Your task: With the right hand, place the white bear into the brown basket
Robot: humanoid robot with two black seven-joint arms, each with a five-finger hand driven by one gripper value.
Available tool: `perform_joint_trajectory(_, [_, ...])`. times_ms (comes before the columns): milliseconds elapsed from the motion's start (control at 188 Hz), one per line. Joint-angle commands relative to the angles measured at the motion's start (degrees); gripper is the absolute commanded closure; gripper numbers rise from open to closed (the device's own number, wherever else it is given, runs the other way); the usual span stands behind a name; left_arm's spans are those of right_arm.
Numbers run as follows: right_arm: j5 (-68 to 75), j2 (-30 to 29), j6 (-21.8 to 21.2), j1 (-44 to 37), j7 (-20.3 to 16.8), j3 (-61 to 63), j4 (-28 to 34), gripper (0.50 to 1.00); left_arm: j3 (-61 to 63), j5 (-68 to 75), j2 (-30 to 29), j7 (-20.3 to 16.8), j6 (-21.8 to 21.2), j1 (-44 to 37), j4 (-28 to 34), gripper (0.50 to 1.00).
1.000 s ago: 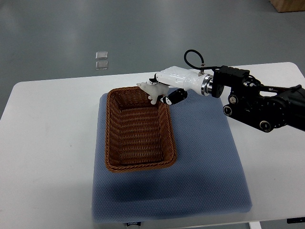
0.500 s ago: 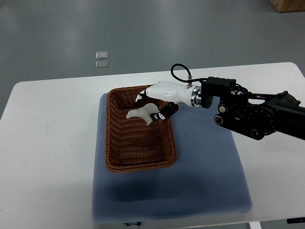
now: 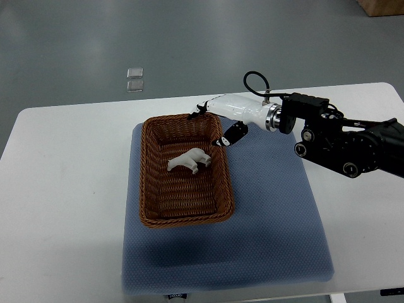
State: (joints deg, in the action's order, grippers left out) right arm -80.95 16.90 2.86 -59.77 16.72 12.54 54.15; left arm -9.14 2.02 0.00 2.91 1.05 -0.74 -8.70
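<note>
white bear [image 3: 189,161] lies in basket [image 3: 151,180], far half; basket on mat [image 3: 271,221], left side, mat on table [image 3: 63,189]; right hand [image 3: 218,121] over basket's far-right corner, apart from bear.

A white table [image 3: 69,189] with rounded corners carries everything. A blue mat [image 3: 271,221] lies flat on it, covering the middle and reaching to, perhaps just past, the near edge; a small dark tag [image 3: 177,295] shows at the mat's near edge. A brown basket [image 3: 146,183] stands on the mat's left half, its long sides running away from the robot. The table's left part and far right corner are bare. Grey floor [image 3: 76,38] lies beyond.
</note>
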Motion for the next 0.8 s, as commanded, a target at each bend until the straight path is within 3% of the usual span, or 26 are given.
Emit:
perform_joint_trajectory(0, [4.4, 1.29, 0.13, 2.11, -0.1, 5.3, -0.01, 0.642, 0.0, 0.0, 0.0, -0.01, 0.01, -0.05, 0.0, 0.5])
perform_joint_trajectory(340, [23.82, 2.61, 0.3, 13.98, -1.68, 26.39, -0.62, 0.601, 0.0, 0.0, 0.0, -0.01, 0.01, 0.04, 0.0, 0.5])
perform_joint_trajectory(548, [38.5, 2.35, 3.55, 16.18, -2.21, 28.07, -4.4, 0.587, 0.0, 0.0, 0.0, -0.01, 0.01, -0.05, 0.0, 0.5])
perform_joint_trajectory(793, [50.1, 2.44, 4.34, 18.11, -2.21, 28.16, -4.93, 0.581, 0.0, 0.0, 0.0, -0.01, 0.01, -0.05, 0.0, 0.5])
